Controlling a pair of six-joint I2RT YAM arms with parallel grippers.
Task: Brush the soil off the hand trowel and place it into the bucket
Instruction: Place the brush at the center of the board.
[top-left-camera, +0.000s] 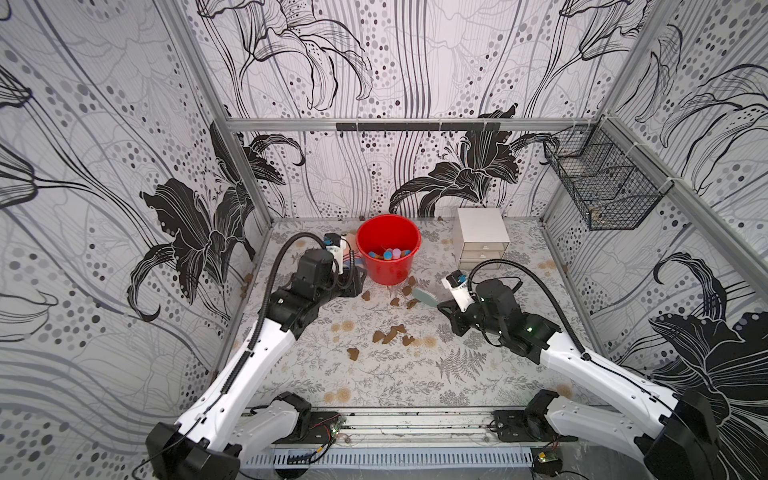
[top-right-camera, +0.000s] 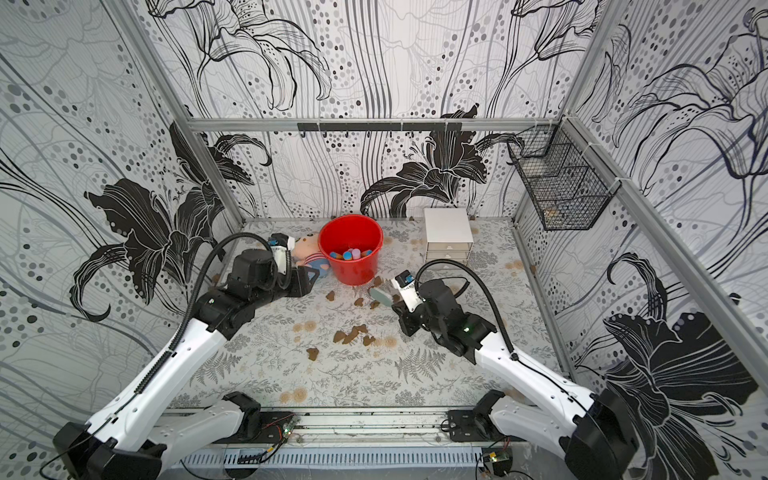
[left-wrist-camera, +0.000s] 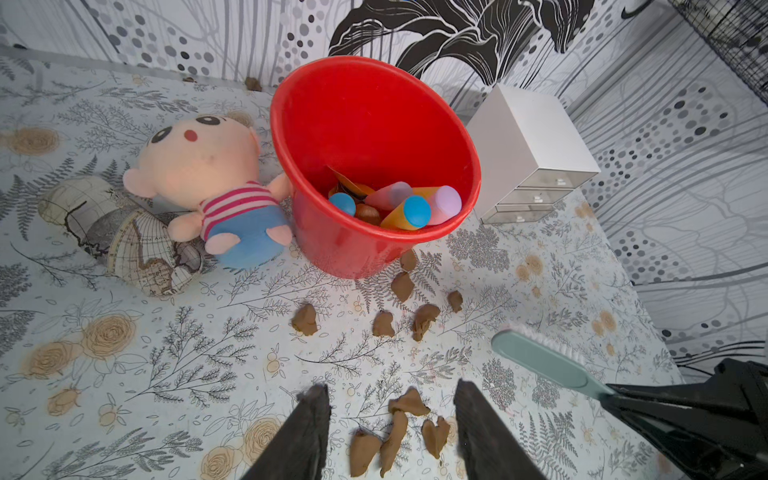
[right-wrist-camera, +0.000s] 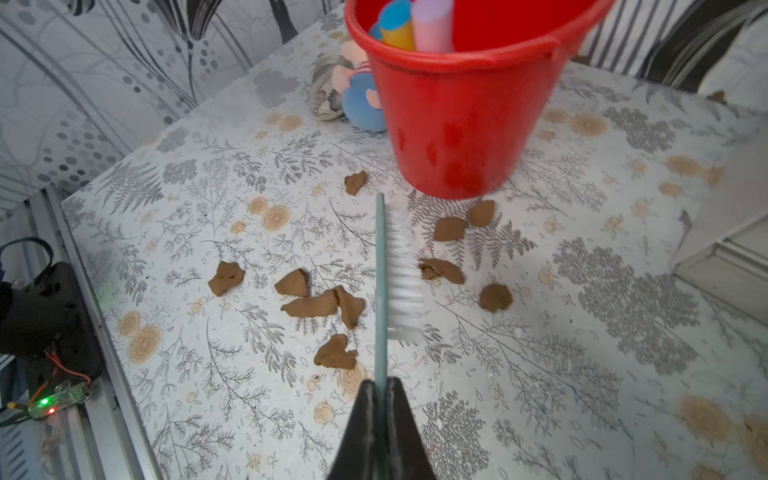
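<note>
Inside bucket (left-wrist-camera: 374, 124), jumble; trowel unclear to me. My right gripper (right-wrist-camera: 380, 395) clamped brush (right-wrist-camera: 401, 282), pointed at bucket; left gripper (left-wrist-camera: 390, 399) stood half-open, empty.

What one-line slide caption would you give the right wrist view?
The right gripper clamps a green brush, brown soil clumps scattered around it, the red bucket standing beyond.

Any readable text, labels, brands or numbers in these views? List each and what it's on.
Nothing reads clearly in any view.
Map-print object: tiny lettering on the printed map, too small and blurred to quote.
Red bucket, white drawer box, brush, plush doll: no markings visible.
</note>
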